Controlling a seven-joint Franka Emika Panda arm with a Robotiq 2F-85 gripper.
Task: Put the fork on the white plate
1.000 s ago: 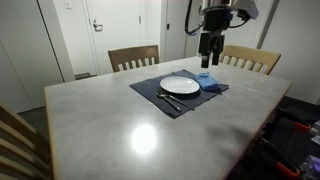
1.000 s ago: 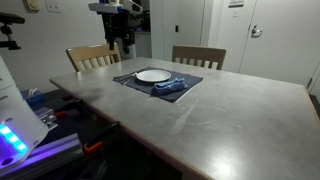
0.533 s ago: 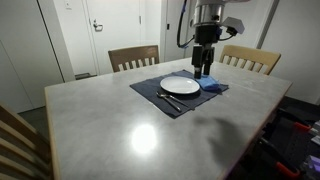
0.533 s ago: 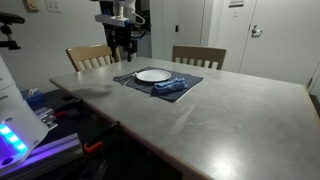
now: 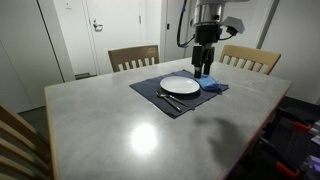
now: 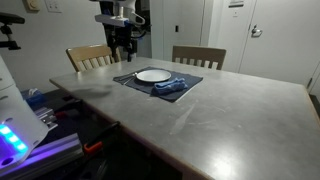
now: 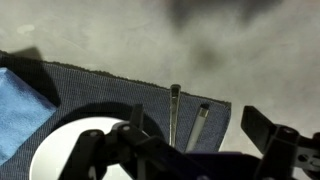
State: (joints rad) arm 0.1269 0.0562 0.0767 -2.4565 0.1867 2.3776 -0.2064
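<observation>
1. Plainly, in an exterior view the gripper (image 5: 204,70) hangs in the air over the far part of the grey table (image 5: 110,120), above the spot where the white plate (image 5: 180,86) meets the blue cloth (image 5: 211,86), and it touches nothing. The plate rests on a dark mat (image 5: 148,90). The fork (image 5: 168,100) lies flat on that mat just beside the plate's near edge, not on the plate. A wooden chair (image 5: 133,56) stands behind the table
2. Seen in an exterior view from another side, the gripper (image 6: 127,55) hangs above the table, up and to the left of the plate (image 6: 152,75) in the picture. The blue cloth (image 6: 170,87) lies in front of the plate on the mat (image 6: 125,80). The fork shows here as a thin shape just left of the plate
3. In the wrist view the fingers (image 7: 135,128) are spread wide with nothing held between them. Between them in the picture, the fork (image 7: 174,112) lies on the mat (image 7: 100,85), near the plate's rim (image 7: 55,150). A second thin utensil (image 7: 201,122) lies just beside it. The blue cloth (image 7: 15,100) shows at the left edge
</observation>
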